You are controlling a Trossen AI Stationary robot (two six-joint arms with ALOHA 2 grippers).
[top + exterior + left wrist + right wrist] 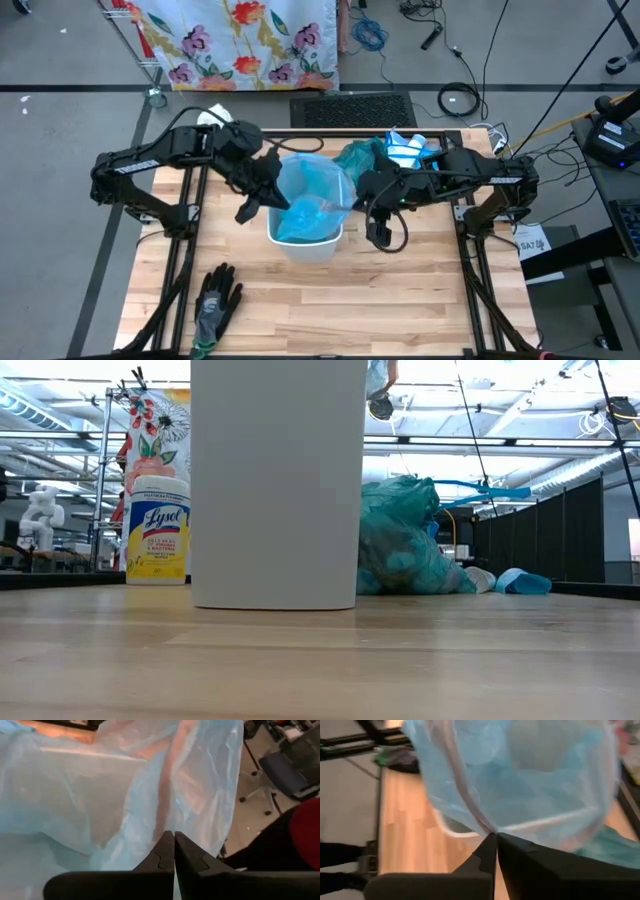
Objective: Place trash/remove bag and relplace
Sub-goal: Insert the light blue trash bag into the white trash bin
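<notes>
Now, step: fitting the fresh blue liner [305, 205] into the white bin [318, 247]; the old full bag [362, 155] already sits tied behind the bin, so I judge the removal done and the replacing in hand.
Left gripper [262, 195]: over the bin's left rim, jaws together on a fold of the liner; the left wrist view shows the fingertips [173, 840] meeting with thin blue film bunched right at them.
Right gripper [362, 200]: at the bin's right rim, jaws together on the liner's edge; in the right wrist view the fingertips [495, 840] pinch the film where its hem gathers.
Liner: held between the 2 grippers, spread across the bin's mouth and sagging inside; whether its edge is folded over any part of the rim I cannot tell.
Bin: upright mid-table, between the 2 arms.
Old bag: on the table just behind the bin toward the right arm, near a roll of blue liners [410, 150].
Trash: no loose paper or wrapper is visible on the table; probably all inside the old bag.
Other things: glove [215, 300] lies near the front left, well apart from the bin; wipes tub [158, 530] stands behind the bin on the left.
Next move, as I judge it: draw the 2 pinched edges apart and down over opposite rims, so the liner's mouth wraps the bin.
Risk: thin film may slip from the pinch or tear if the pull is uneven.
</notes>
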